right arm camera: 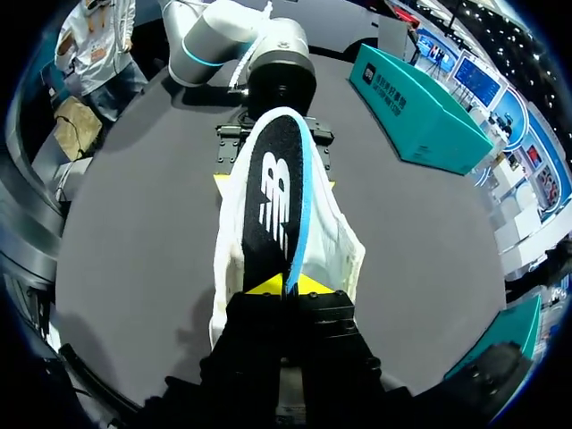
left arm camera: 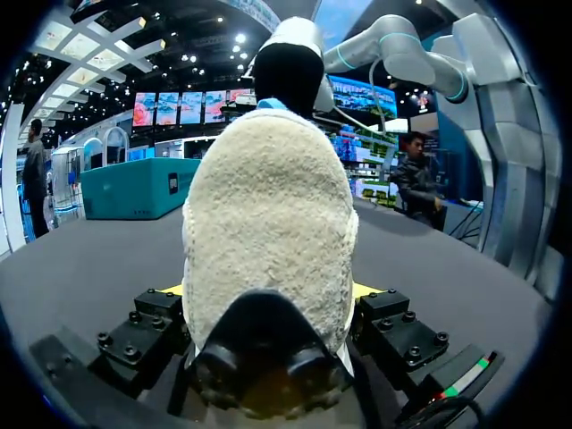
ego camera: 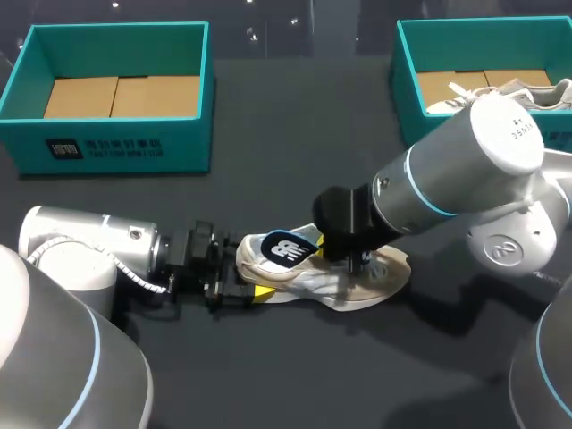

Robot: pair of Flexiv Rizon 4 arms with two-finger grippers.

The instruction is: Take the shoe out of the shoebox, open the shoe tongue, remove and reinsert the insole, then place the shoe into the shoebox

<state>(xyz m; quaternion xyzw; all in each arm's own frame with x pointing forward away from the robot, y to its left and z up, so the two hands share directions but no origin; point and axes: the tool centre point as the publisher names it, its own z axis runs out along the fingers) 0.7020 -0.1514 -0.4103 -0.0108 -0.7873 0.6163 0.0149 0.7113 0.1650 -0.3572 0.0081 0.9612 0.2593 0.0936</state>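
Locate the shoe [ego camera: 315, 279] on the table [ego camera: 268, 143], outside both boxes. Find its heel clamped from 2 sides by the left gripper [ego camera: 243, 286], yellow tips pressed against the heel walls. Find the insole [right arm camera: 275, 201] lying along the shoe's opening, printed face showing, raised above the collar and not seated. Note the right gripper [right arm camera: 288, 286] over the shoe's forefoot, tips pinched together on the insole's end nearest the forefoot. Expect 1 empty shoebox [ego camera: 116, 36] well behind the shoe on its heel side, and 1 occupied shoebox [ego camera: 407, 80] well behind it on its toe side, holding a second shoe [ego camera: 527, 94].

Judged step: insole handling. Removal or reinsertion not distinguishable from this pose.

Hazards from here:
1. Folding or jamming of the insole on the collar. Cause: thin, flexible part held at 1 end only, driven at an angle.
2. Slipping or twisting of the shoe out of the heel clamp. Cause: soft, fleecy heel wall, hold at 1 end, pull from the insole side.
3. Dropping the insole. Cause: narrow pinch on its edge.
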